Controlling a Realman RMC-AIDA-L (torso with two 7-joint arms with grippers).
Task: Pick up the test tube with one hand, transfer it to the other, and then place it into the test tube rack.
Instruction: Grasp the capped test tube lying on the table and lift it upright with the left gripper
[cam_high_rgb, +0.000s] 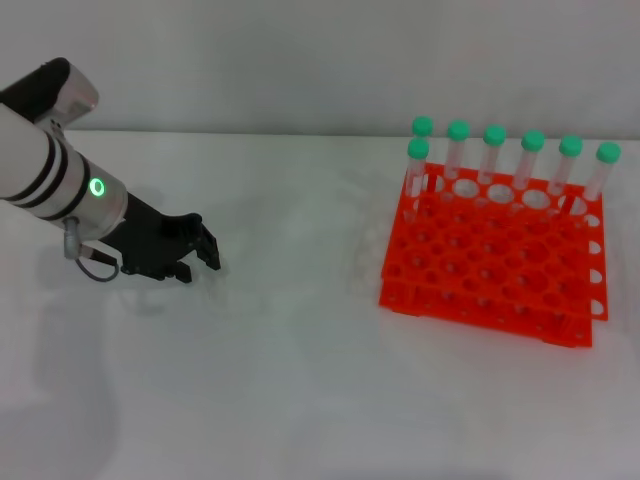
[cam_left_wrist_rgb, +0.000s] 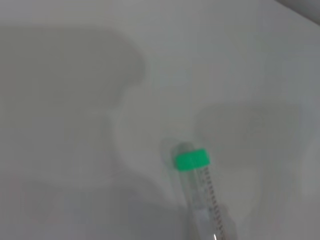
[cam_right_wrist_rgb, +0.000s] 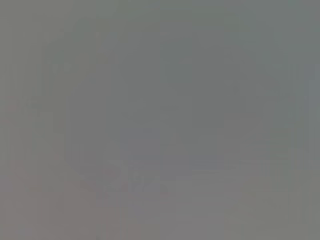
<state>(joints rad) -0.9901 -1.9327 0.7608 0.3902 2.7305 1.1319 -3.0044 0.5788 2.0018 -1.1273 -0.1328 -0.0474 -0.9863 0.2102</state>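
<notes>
The test tube, clear with a round green cap, shows only in the left wrist view, close over the white table with its cap pointing away from the wrist. In the head view it is hidden behind my left gripper, which sits low over the table at the left, on the white arm with black bands and a green light. I cannot tell whether the tube is held or lies on the table. The orange-red test tube rack stands at the right, far from this gripper. The right gripper is out of view.
Several green-capped tubes stand upright in the rack's back row, and one more stands at its left end. Bare white table lies between the left gripper and the rack. The right wrist view is plain grey.
</notes>
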